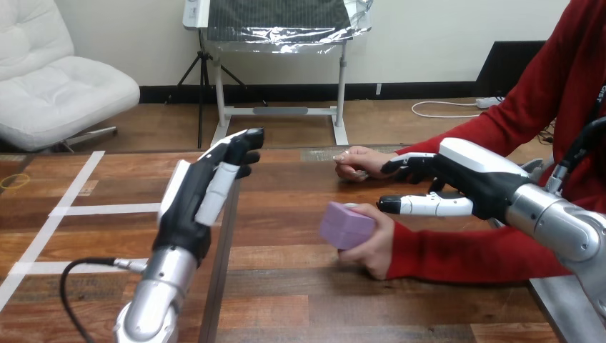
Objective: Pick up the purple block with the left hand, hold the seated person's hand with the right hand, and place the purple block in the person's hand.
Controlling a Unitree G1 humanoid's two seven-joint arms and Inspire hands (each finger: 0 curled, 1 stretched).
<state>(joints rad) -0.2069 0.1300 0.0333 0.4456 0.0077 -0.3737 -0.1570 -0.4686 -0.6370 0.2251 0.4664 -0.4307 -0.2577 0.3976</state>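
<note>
The purple block point(346, 224) is a small box shape. It is pale purple, with flat, smooth sides and soft corners, and it sits a bit tilted. It lies in the person's near hand point(376, 246), in the middle of the view. That hand cups the block from the right side and from under it. The hand rests on the brown wooden counter point(300, 286), and its red sleeve point(457, 254) runs off to the right. The person's far hand point(354, 163) is a little way behind the block, low over the counter, and it is curled up. The robot's right hand point(472, 175) comes in from the right, between the person's two hands. Its fingers point(404, 166) reach out fairly straight toward the far hand and hold nothing. The tips are right beside that hand, but I cannot tell if they touch it. Its thumb point(421, 206) points left, just above the wrist of the near hand, close to the block. The robot's left hand point(194, 196) is up in the air on the left, well apart from the block. Its fingers point(221, 179) are straight and point up and away, and they hold nothing. White tape lines point(78, 209) lie on the counter at the far left.
</note>
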